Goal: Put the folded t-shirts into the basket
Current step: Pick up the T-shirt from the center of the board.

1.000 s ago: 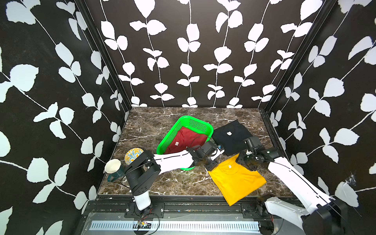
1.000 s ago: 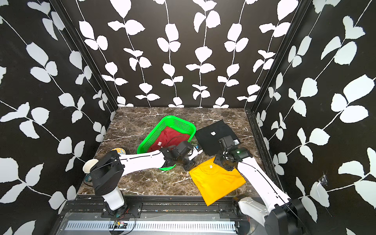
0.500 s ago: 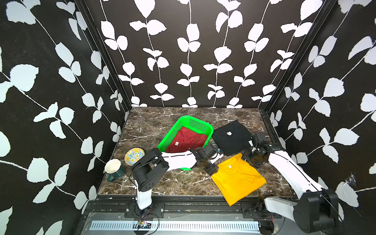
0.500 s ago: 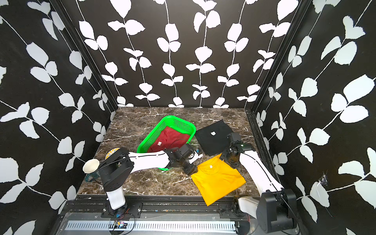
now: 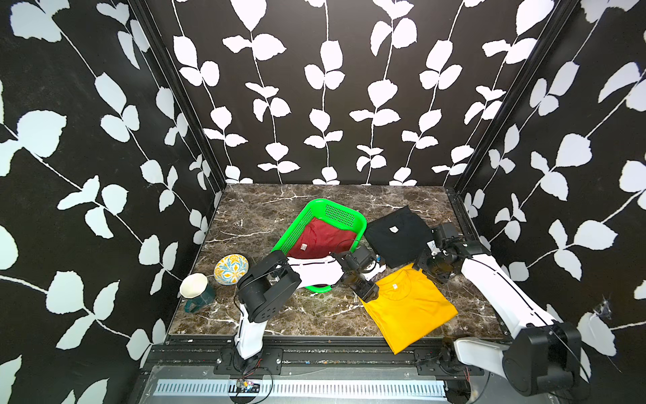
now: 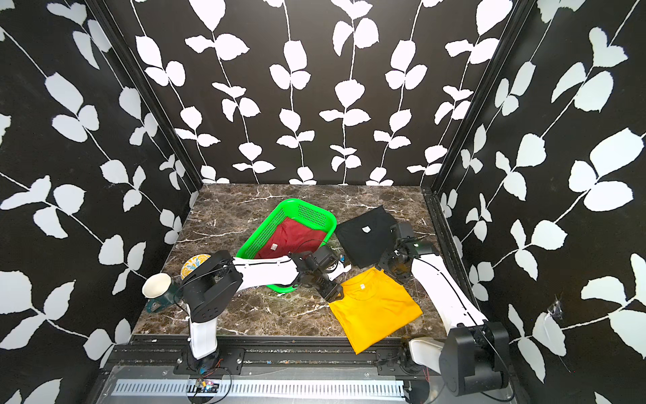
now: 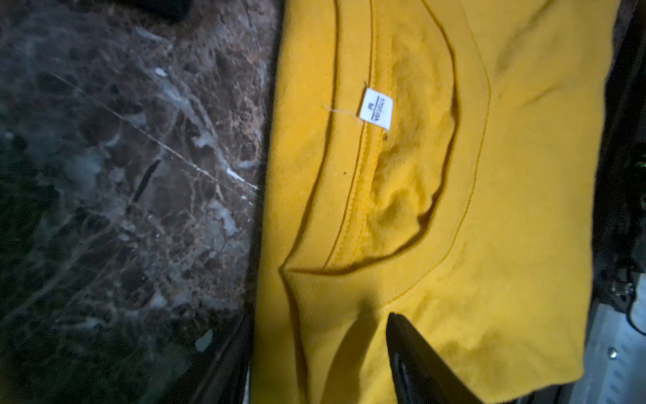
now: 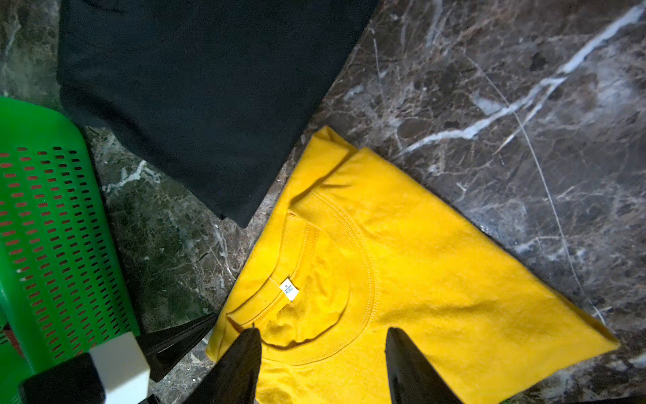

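We see lab test booth: leaf-print backdrop walls (image 5: 325, 87), marble-look desk (image 5: 265, 217), robot arms bolted to metal rail (image 5: 314, 353).

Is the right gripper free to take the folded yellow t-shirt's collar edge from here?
Probably yes: the right gripper hangs open over the yellow t-shirt, nothing lying on that edge.

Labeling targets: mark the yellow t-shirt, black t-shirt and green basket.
yellow t-shirt (image 5: 410, 311), a top view, middle of the folded cloth.
black t-shirt (image 5: 398, 234), a top view, cloth beside the neck label.
green basket (image 5: 337, 213), a top view, perforated far wall.
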Available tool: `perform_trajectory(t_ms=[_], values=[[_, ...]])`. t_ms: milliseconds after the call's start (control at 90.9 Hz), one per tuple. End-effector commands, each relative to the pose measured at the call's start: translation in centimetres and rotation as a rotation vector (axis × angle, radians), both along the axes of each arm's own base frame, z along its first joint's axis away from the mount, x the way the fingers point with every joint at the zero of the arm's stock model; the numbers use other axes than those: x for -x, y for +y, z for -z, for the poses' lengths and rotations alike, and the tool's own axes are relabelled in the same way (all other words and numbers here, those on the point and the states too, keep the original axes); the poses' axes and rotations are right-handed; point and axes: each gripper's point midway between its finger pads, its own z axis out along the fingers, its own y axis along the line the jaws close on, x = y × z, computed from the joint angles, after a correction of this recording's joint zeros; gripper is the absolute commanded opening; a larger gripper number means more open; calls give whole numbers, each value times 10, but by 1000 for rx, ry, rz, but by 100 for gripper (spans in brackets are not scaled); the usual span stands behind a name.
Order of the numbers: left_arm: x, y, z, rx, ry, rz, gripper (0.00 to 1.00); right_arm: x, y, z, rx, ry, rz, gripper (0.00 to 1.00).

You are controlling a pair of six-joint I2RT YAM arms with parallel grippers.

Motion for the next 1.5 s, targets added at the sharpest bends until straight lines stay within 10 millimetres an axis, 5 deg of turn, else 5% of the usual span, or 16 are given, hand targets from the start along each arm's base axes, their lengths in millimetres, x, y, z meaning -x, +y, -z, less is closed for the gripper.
perform_trajectory(t_ms=[0,352,506,649,946,1485], values=[[28,27,34,-112,156,-17,62,4,0,-4,4,25,-36,60],[39,38,39,-148,228,-63,57,-1,7,-6,-24,27,-52,60],[33,41,46,-187,227,-68,20,-1,7,0,-20,40,-49,60],[30,25,27,-110,176,-18,0,-1,16,14,-67,72,-44,60],[40,12,-23,-93,-68,107,0,1,32,36,-39,157,-131,65],[54,27,-54,-78,-254,197,0,-16,70,55,32,262,-228,74]])
